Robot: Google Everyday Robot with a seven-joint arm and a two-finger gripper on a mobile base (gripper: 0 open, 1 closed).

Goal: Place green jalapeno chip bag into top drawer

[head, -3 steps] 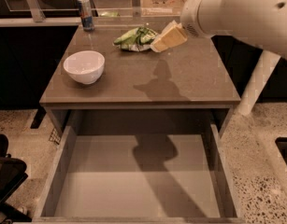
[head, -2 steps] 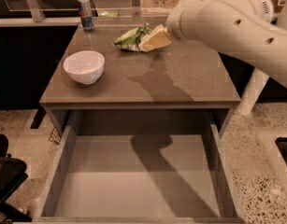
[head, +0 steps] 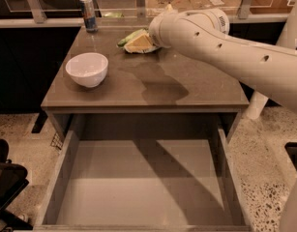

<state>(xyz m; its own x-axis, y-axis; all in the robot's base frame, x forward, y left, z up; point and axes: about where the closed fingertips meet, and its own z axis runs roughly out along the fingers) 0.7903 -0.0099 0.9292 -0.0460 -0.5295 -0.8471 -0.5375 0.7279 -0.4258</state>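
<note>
Green jalapeno chip bag (head: 128,37) lies on the counter (head: 186,88), beyond and to the right of the white bowl (head: 87,69). The end effector (head: 139,43) has slid in against it; it is open, not gripping. The top drawer (head: 138,187), in front of the bowl, stands open and bare, so the pickup looks imminent.

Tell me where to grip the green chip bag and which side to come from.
Take the green jalapeno chip bag by its crumpled top, coming in from the right: it lies low on the table near the far edge, with no upright edge to pinch. The gripper sits over its right part.
</note>
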